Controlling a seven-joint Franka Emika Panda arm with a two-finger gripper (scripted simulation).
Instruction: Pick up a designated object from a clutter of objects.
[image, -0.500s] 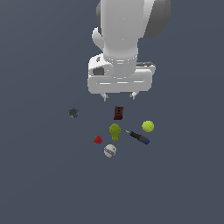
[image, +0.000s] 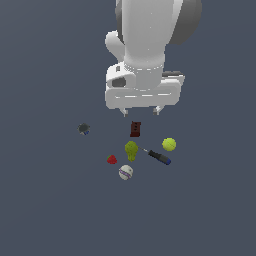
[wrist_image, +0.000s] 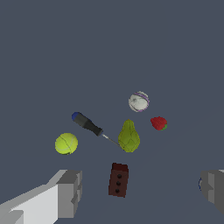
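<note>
The gripper (image: 141, 111) hangs above the worktop (image: 45, 200), its two fingers spread wide apart and holding nothing. In the wrist view, one finger (wrist_image: 65, 192) and the other at the opposite edge stand far from each other, with the dark red-brown box (wrist_image: 118, 180) on the surface between them.

The white ball (image: 126, 172), marked with purple stripes, lies at the near edge of the cluster in the exterior view, apart from the gripper and untouched. In the wrist view the same ball (wrist_image: 139, 101) sits just beyond the pear and close to the strawberry, with a small gap to each.

In the exterior view the box (image: 135, 129) stands just below the fingertips, at the far side of the group. The yellow-green pear (image: 131, 150) lies in the middle, between the box and the white ball. The red strawberry (image: 112, 159) is just to the exterior view's left of the pear. The black-and-blue screwdriver (image: 158, 156) lies slanted on the exterior view's right of the pear, its thin metal tip pointing toward the fruit; whether the tip touches the pear cannot be told. The yellow-green ball (image: 169, 144) rests just beyond the screwdriver handle, on the exterior view's right. A dark grey lump (image: 83, 129) sits by itself, well apart on the exterior view's left.
</note>
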